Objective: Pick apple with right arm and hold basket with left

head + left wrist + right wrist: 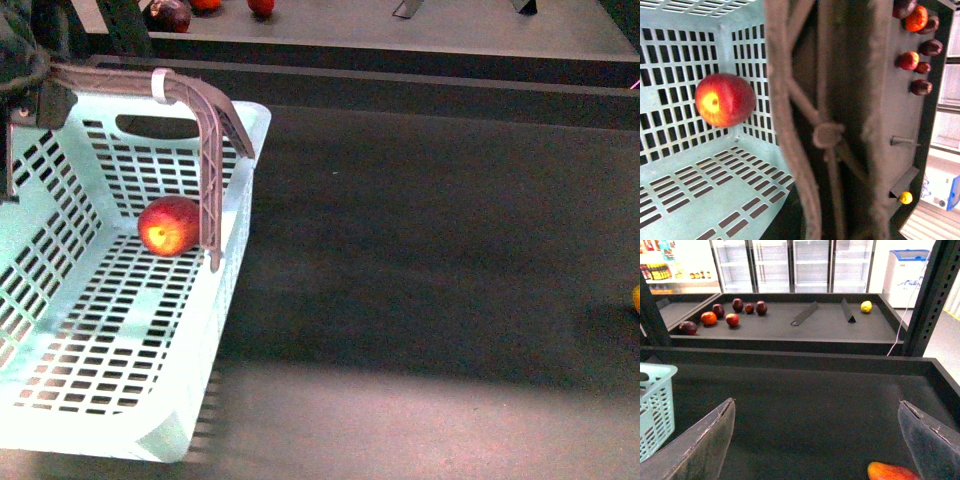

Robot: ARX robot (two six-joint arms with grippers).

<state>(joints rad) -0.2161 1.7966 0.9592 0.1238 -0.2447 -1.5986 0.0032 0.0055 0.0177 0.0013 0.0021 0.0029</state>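
Apple: the round red apple with a yellow-orange patch (168, 226) lies on the slotted floor of the large pale mint plastic basket (110, 400). It sits toward the far end, just beside the upright of the ribbed brownish-mauve swing handle (208, 150).
Right gripper: your right gripper (816, 405) hangs over the dark table (420, 250) with its grey fingers (705, 445) spread wide and nothing between them.
Key relation: from those fingers the apple lies well off to the robot's left, inside the basket. The right wrist view shows only a corner of the basket at its edge.
Nearer arm: the left arm is nearer, but the task gives the pick to the right. You would probably have to cross the basket wall and come down from above, clear of the handle upright.
Axis: the apple is round, so no long axis constrains the grip. Its stem patch faces sideways, not up.
Left gripper: your left gripper (38, 98) is a dark mass at the handle's top bar. You cannot tell whether it is clamped on, because the left wrist view is filled with blurred handle.
Decoy: a red-orange fruit (892, 472) lies close under the right fingers, cut off by the frame. It is probably not your target.
Hidden: the right arm is missing from the front view. Whether the apple touches the handle upright or the wall cannot be told.
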